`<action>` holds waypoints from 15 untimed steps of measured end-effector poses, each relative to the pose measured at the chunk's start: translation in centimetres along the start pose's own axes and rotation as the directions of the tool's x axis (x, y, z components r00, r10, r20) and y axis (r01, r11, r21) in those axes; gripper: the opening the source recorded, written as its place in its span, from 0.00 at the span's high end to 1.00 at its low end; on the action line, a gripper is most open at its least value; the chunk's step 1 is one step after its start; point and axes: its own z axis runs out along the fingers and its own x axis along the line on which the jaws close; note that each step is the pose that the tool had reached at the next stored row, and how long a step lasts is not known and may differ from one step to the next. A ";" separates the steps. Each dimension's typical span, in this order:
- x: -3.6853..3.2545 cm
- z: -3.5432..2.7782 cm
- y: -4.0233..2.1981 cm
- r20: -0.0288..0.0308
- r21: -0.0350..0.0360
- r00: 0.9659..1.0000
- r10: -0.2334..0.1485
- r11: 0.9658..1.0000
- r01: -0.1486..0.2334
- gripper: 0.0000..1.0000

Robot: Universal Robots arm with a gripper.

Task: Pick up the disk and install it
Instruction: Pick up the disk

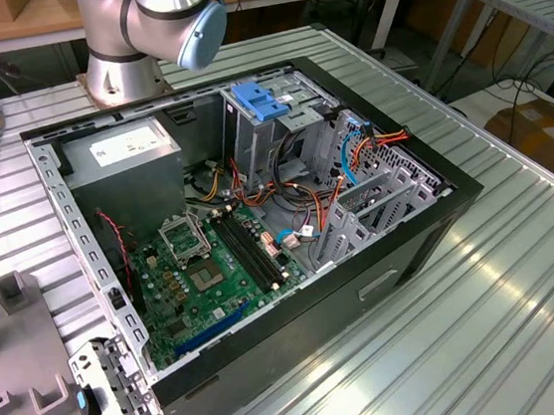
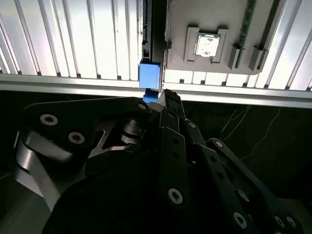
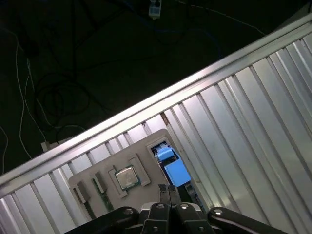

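Disk [image 1: 103, 396] stands on edge at the counter's [image 1: 486, 284] border, just beside a grey fixture plate [image 3: 97, 170] that carries a square processor chip [image 3: 126, 176]. This is probably so its thin faces can be pinched from above. Its dark side and glossy blue plastic rail [image 3: 171, 165] contrast with the ribbed aluminium beneath. The end effector [image 3: 168, 191] hangs over the rail with its dark, bolted fingers drawn together on nothing. The open computer case [image 1: 455, 192] lies well apart.

Exterior view high above case [image 1: 275, 368], both wrist views share tray [image 2: 195, 14] [image 3: 144, 161]
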 end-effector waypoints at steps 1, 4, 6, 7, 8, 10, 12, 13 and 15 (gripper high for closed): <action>0.00 0.00 0.00 -0.001 0.000 0.999 -0.038 0.999 0.038 0.89; 0.00 0.00 0.00 -0.004 -0.002 0.993 -0.121 0.993 0.121 0.89; 0.00 0.00 0.00 -0.005 -0.002 0.992 -0.127 0.992 0.127 0.89; 0.00 0.00 0.00 -0.005 -0.002 0.992 -0.127 0.992 0.127 0.89; 0.00 0.00 0.00 -0.005 -0.002 0.992 -0.128 0.992 0.128 0.89; 0.00 0.00 0.00 -0.005 -0.002 0.992 -0.128 0.992 0.128 0.89; 0.00 0.00 0.00 -0.005 -0.002 0.992 -0.128 0.992 0.128 0.89; 0.00 0.00 0.00 -0.005 -0.002 0.992 -0.128 0.992 0.128 0.89; 0.00 0.00 0.00 -0.005 -0.002 0.992 -0.128 0.992 0.128 0.89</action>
